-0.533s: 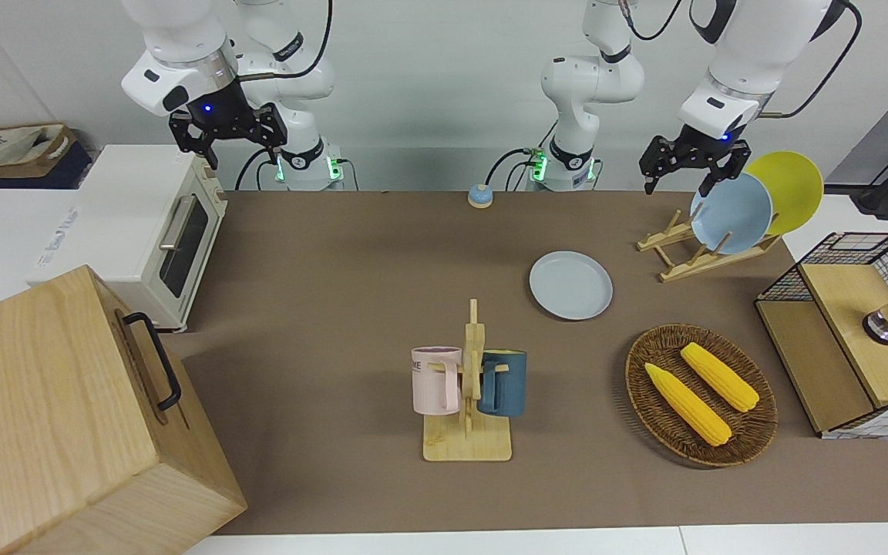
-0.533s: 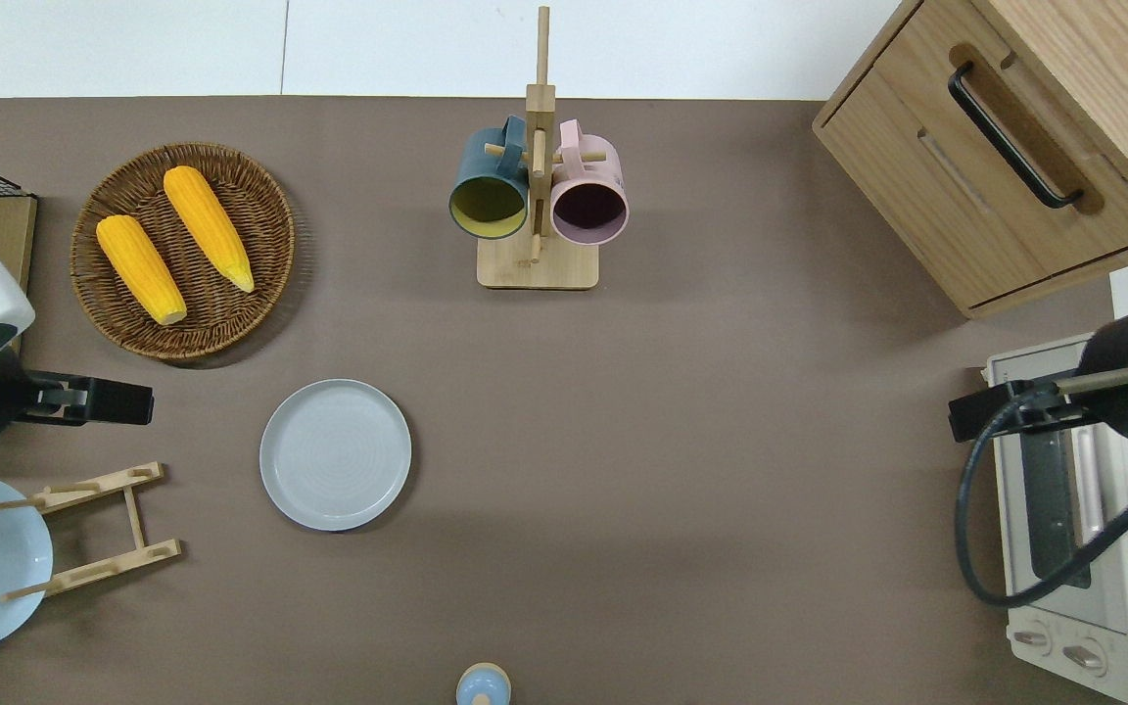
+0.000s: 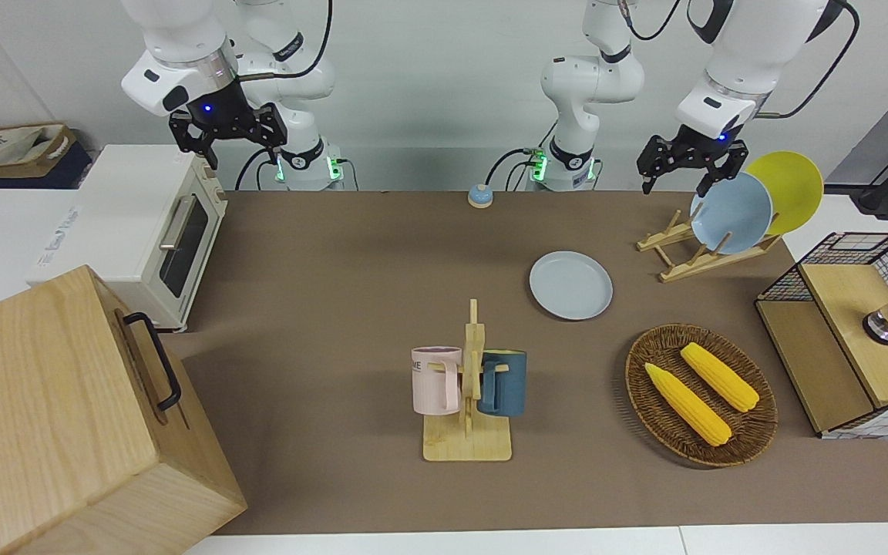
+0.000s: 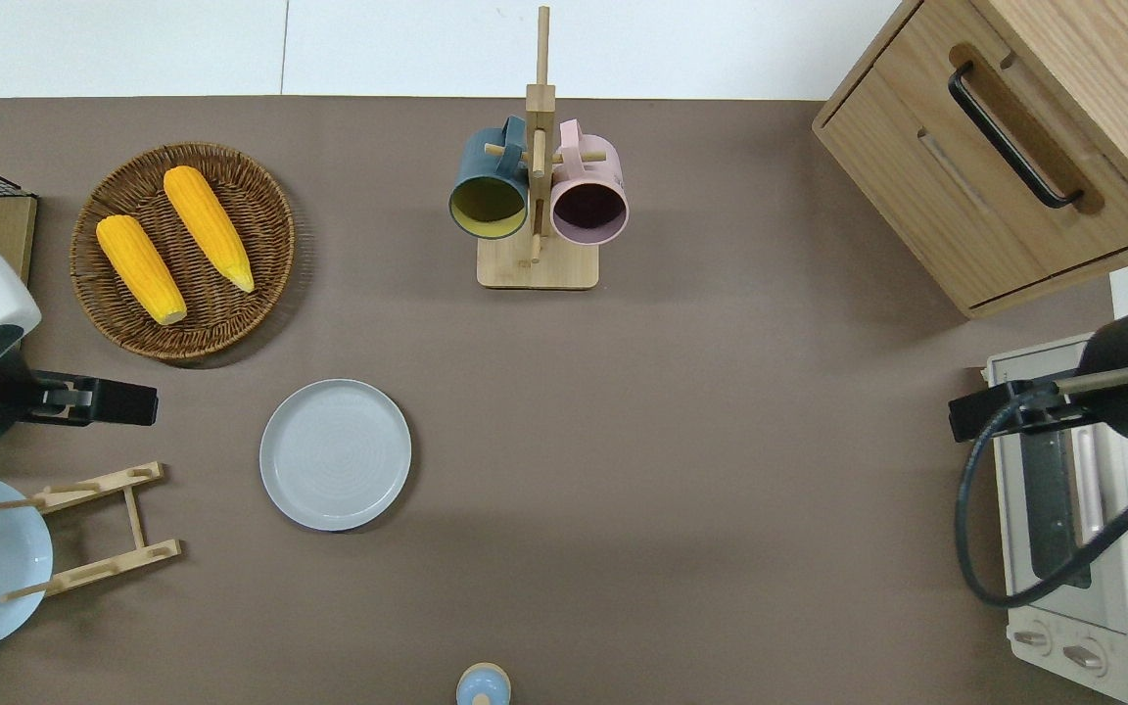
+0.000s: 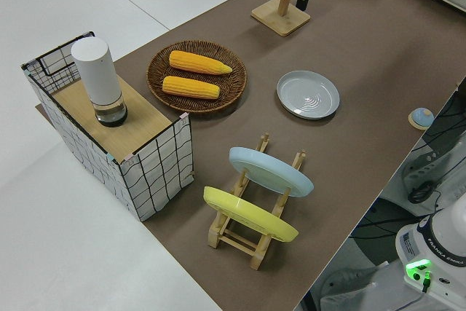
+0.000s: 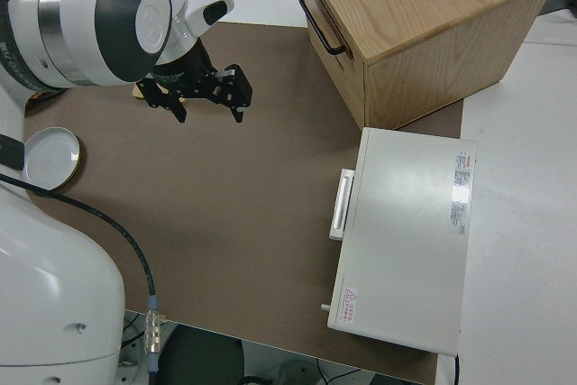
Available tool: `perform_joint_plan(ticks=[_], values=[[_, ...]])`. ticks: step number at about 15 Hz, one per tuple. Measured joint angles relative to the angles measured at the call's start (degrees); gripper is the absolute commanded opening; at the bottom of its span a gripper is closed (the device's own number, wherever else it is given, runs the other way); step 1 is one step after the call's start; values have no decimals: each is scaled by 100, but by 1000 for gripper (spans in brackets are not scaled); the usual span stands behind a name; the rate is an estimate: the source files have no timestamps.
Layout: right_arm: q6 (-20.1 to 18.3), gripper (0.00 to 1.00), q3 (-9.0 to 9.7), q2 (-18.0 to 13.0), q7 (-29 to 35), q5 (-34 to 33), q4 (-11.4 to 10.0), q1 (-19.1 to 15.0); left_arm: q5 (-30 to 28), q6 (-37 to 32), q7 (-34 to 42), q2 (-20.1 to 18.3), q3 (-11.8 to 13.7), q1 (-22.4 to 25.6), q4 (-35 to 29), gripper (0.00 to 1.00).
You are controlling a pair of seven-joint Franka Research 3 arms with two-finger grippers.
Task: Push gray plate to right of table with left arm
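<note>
The gray plate [image 3: 571, 284] lies flat on the brown table [image 3: 336, 262], nearer to the robots than the corn basket. It also shows in the overhead view [image 4: 335, 454], the left side view [image 5: 308, 95] and the right side view [image 6: 50, 152]. My left gripper [image 3: 676, 171] is open and empty, up in the air. In the overhead view the left gripper [image 4: 84, 402] is over the table between the basket and the dish rack, toward the left arm's end from the plate and apart from it. My right gripper [image 3: 242, 146] is open and parked.
A wicker basket [image 4: 265, 211] holds two corn cobs. A wooden dish rack [image 3: 691, 254] holds a light-blue plate [image 3: 731, 213] and a yellow plate [image 3: 795, 185]. A mug rack [image 4: 537, 264], a small bell [image 4: 483, 685], a wooden cabinet [image 4: 1005, 147], a toaster oven [image 4: 1083, 529] and a wire crate [image 3: 852, 339] also stand on the table.
My left gripper has hardly moved. The gray plate and the right arm have not moved.
</note>
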Motion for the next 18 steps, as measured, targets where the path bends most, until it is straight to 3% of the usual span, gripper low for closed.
perform_joint_plan(ticks=[18], values=[[0,983,0,0,0,0,0,0,-28,67,0,-13,9,0,-335,993]])
